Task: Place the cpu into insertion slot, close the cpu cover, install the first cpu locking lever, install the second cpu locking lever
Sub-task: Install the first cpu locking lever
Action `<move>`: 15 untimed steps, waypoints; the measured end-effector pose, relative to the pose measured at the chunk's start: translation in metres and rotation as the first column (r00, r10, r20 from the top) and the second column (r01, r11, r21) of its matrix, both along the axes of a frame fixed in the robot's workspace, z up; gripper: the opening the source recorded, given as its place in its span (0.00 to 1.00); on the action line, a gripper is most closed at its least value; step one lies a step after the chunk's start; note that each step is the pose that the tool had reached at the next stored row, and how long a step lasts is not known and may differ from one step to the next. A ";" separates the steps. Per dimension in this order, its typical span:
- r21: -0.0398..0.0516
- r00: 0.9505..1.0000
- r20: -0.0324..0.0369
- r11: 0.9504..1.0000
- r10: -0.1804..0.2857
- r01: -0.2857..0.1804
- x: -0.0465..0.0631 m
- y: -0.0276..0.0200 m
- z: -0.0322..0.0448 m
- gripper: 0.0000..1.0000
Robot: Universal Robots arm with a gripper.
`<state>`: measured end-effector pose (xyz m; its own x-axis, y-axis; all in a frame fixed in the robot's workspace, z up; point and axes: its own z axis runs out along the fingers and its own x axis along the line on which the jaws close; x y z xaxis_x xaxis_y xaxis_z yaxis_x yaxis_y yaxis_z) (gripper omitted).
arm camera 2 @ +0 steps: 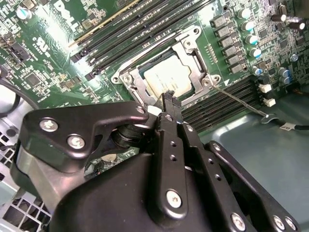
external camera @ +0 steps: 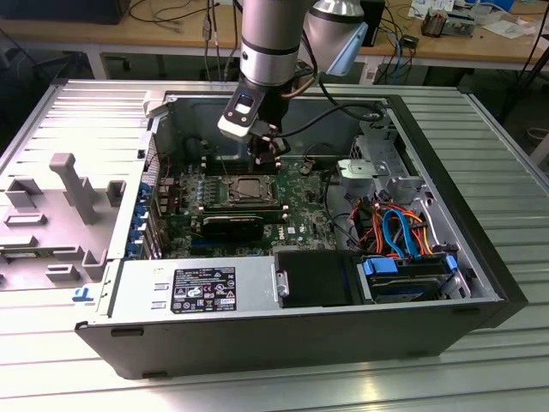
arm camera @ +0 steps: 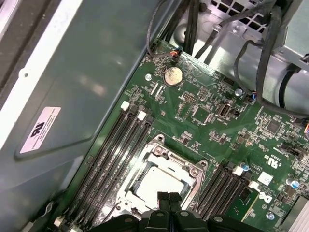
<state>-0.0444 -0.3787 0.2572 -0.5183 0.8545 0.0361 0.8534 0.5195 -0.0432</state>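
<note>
The cpu [external camera: 249, 187] lies flat in the motherboard socket, its silver-grey top showing in both wrist views [arm camera 2: 168, 79] [arm camera: 157, 181]. The cpu cover [arm camera 2: 192, 62] [arm camera: 167, 155], a silvery frame with a square window, lies down around it. A thin metal locking lever [arm camera 2: 239, 102] sticks out from a socket corner across the memory slots, unlatched. My gripper [external camera: 268, 163] hangs just above the far edge of the socket. Its fingertips are shut together with nothing between them [arm camera 2: 170, 96] [arm camera: 168, 196].
The open computer case [external camera: 480, 257] walls in the board. A black block [external camera: 230, 225] sits in front of the socket, a power supply [external camera: 193, 287] nearer still. Drive bays and coloured cables [external camera: 403, 232] fill the exterior view's right. A coin battery [arm camera: 173, 76] sits beyond the socket.
</note>
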 end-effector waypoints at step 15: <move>0.000 0.996 0.000 0.996 0.094 -0.094 0.000 0.0000 0.0000 0.11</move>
